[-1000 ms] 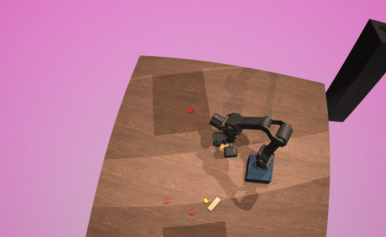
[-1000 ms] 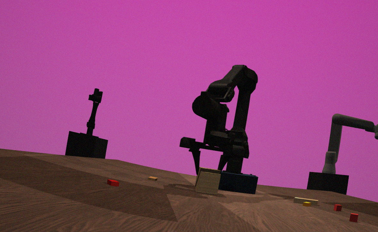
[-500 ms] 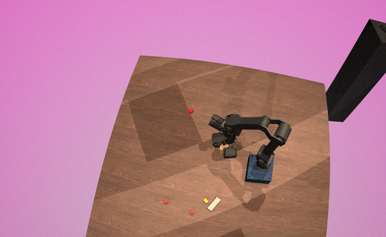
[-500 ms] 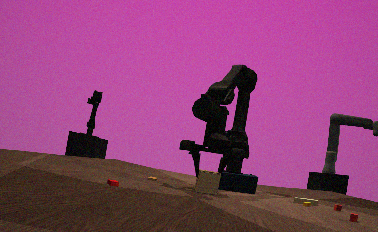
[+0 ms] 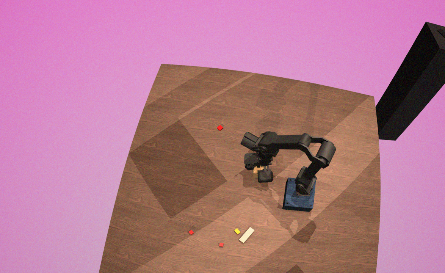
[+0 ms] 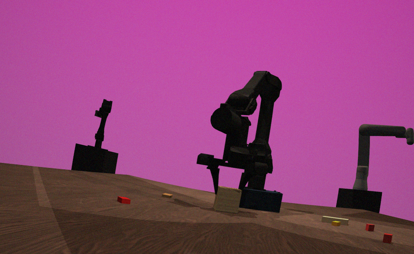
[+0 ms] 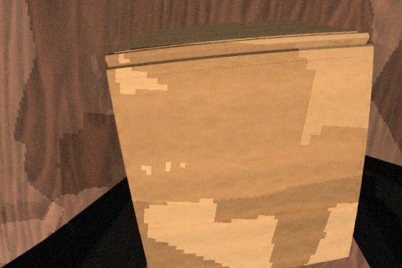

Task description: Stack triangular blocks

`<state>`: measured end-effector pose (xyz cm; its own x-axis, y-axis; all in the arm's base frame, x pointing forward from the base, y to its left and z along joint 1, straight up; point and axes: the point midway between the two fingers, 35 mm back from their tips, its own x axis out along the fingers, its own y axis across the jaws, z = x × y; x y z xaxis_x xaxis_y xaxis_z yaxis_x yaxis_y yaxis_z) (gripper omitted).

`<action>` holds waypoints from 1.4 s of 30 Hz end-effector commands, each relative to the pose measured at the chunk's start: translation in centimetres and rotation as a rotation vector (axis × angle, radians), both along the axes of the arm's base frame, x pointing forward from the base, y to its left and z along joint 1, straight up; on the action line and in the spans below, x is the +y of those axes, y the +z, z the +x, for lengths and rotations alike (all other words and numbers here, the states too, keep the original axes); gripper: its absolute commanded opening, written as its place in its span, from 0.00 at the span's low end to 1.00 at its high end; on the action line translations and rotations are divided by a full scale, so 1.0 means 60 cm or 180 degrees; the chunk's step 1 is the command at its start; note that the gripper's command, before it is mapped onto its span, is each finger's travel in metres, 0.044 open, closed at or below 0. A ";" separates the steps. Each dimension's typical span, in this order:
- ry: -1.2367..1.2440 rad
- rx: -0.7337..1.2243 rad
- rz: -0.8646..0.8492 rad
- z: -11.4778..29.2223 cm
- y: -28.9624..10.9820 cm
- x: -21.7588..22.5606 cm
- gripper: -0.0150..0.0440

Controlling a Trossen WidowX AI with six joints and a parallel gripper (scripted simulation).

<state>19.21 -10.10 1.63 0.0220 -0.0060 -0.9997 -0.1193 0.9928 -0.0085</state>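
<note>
Magenta backdrop on all sides; wooden table [image 5: 170,101] with plank grain and patches of shadow.

Item 1: arm [image 5: 285,140], dark, six-joint, bolted to a blue base plate [image 5: 287,203] on the table's right half. It folds up and over so that the wrist points straight down.

Item 2: gripper [image 6: 229,184], jaws held partway apart and clamped on the upper triangular block [image 7: 240,151], whose broad pale-wood face fills the wrist view between the two dark fingers.

Item 3: lower triangular block [image 7: 234,46], showing in the wrist view only as a thin edge beyond the upper one. In the exterior view the pair reads as one near-square pale block [image 6: 227,199] standing on the table just beside the base plate, the fingertips at its top edge. Whether the sloped faces are fully seated cannot be told.

Item 4: loose pieces, well apart from the pair: one red cube [image 5: 220,127] toward the far side; near the front edge, two red cubes [image 5: 190,232], a yellow cube [image 5: 237,231] and a pale flat bar [image 5: 246,234].

Item 5: black pedestal [image 5: 417,81] off the table's right corner.
</note>
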 end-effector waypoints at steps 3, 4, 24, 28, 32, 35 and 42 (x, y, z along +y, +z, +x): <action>-0.0020 0.0008 -0.0016 -0.001 -0.001 -0.001 0.25; -0.0020 0.0008 -0.0016 -0.001 -0.001 -0.001 0.25; -0.0007 -0.0001 -0.0004 0.001 -0.002 0.000 0.25; -0.0021 0.0005 -0.0017 0.000 -0.003 0.000 0.25; -0.0008 0.0001 -0.0004 0.000 -0.003 0.000 0.39; -0.0008 0.0001 -0.0004 0.000 -0.003 0.000 0.52; -0.0008 0.0001 -0.0004 0.000 -0.003 0.000 0.83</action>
